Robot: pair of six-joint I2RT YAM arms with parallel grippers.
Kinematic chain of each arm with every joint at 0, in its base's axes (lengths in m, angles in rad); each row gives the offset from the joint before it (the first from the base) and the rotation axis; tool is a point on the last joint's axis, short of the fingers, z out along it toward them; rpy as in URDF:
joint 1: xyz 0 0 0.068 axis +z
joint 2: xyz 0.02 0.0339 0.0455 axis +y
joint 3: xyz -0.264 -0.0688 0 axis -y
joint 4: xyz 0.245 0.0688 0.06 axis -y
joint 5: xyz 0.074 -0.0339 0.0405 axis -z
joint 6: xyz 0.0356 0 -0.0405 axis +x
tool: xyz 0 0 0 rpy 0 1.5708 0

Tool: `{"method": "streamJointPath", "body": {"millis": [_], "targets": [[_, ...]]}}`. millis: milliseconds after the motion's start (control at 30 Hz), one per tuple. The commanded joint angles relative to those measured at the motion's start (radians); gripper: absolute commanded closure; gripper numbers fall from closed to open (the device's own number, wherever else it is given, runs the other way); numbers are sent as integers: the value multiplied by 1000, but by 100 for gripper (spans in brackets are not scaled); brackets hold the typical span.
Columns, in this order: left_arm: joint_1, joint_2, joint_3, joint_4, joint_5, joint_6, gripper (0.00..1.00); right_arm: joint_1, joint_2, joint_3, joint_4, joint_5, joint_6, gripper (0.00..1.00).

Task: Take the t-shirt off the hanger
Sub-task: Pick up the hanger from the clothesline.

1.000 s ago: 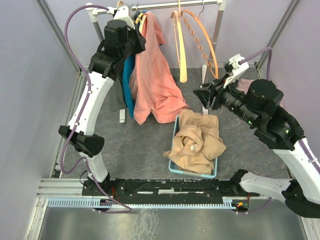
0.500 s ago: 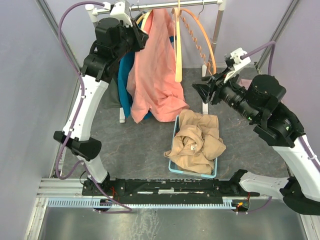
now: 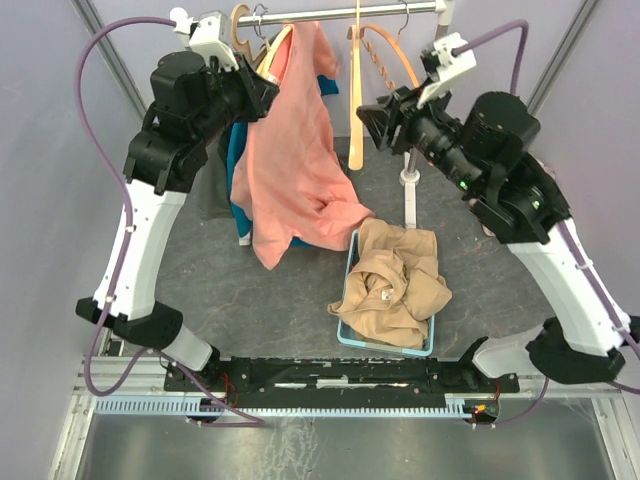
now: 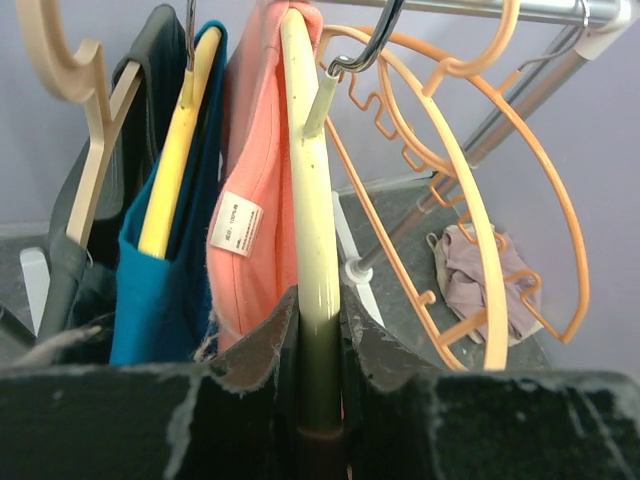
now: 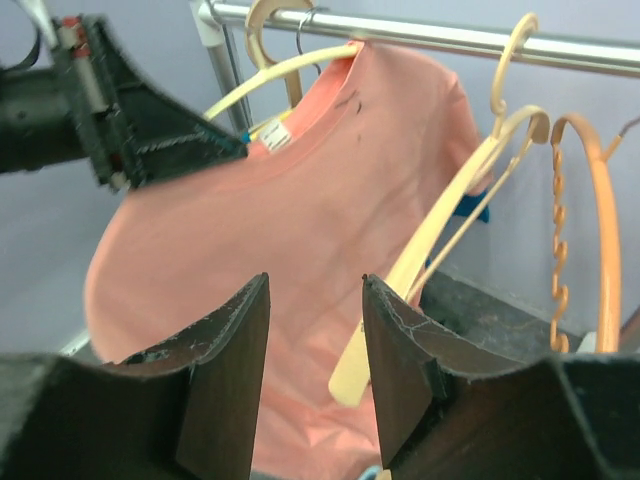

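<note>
Moved: over the last second both arms have risen toward the rail (image 3: 340, 10) at 12 o'clock. The right gripper (image 3: 372, 118) has swung in from 3 o'clock to about 1 o'clock, and the t-shirt (image 3: 295, 170) still hangs near 11 o'clock.
Left jaws: the left gripper (image 4: 318, 385) is closed tight on the lower arm of the cream hanger (image 4: 308, 200), gripping the hanger and not the cloth.
Right jaws: about half open with nothing between them, facing the front of the shirt from close by.
T-shirt: salmon pink and on its hanger. The collar and label sit up against the hanger's arm and the body hangs down toward 7 o'clock, above the floor.
Why the left hold: I'd say it pins the hanger so it cannot swing or slide along the rail while the cloth is pulled.
Why the right stance: open and square to the fabric, it looks ready to pinch the shirt near the shoulder and draw it off.
Neighbours: the blue garment (image 4: 165, 290) sits just beside the shirt at its 9 o'clock, and the orange hanger (image 4: 470, 200) is at 3 o'clock. Both are close enough to snag.
Basket: the basket (image 3: 345, 300) at 5 o'clock already holds tan clothes (image 3: 395, 280), so it is probably where the shirt goes.
</note>
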Motion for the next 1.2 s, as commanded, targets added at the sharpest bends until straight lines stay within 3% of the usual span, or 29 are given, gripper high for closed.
{"method": "streamJointPath", "body": {"millis": [0,533,1167], "targets": [[3,-118,-26,97,85,-74,97,3,105,131,54,19,11,50],[3,-246,-128,5,208,-131,97,3,366,403,50,-61,168,51],[4,-237,-113,29,301,-161,97,3,479,453,77,40,215,55]]}}
